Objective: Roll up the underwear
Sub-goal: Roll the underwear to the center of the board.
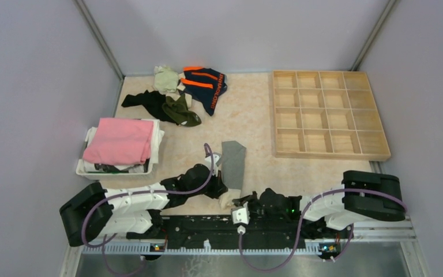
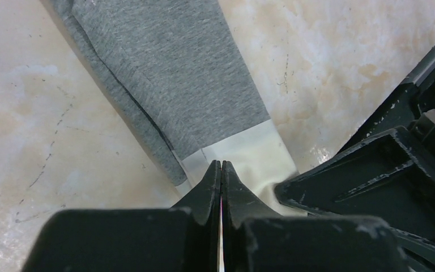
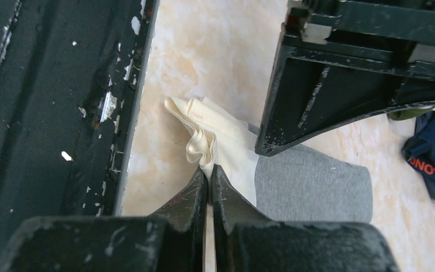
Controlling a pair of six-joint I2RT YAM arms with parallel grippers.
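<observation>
The grey underwear (image 1: pixel 234 160) lies folded into a long narrow strip on the table, its cream waistband (image 3: pixel 226 139) at the near end. My left gripper (image 2: pixel 221 164) is shut with its tips on the waistband's (image 2: pixel 249 156) left corner, the grey cloth (image 2: pixel 170 73) stretching away beyond. My right gripper (image 3: pixel 210 169) is shut on the waistband's bunched right corner. In the top view both grippers, left (image 1: pixel 224 193) and right (image 1: pixel 237 202), meet at that near end. More underwear lies at the back: a navy pair with orange stripes (image 1: pixel 205 83), an olive one (image 1: pixel 180 112) and a dark one (image 1: pixel 143 101).
A white basket (image 1: pixel 81 167) at the left holds a folded pink cloth (image 1: pixel 121 141). A wooden tray of compartments (image 1: pixel 329 115) stands at the right. A pale green cloth (image 1: pixel 165 78) lies beside the back pile. The arms' black base rail (image 3: pixel 45 113) runs just in front of the waistband.
</observation>
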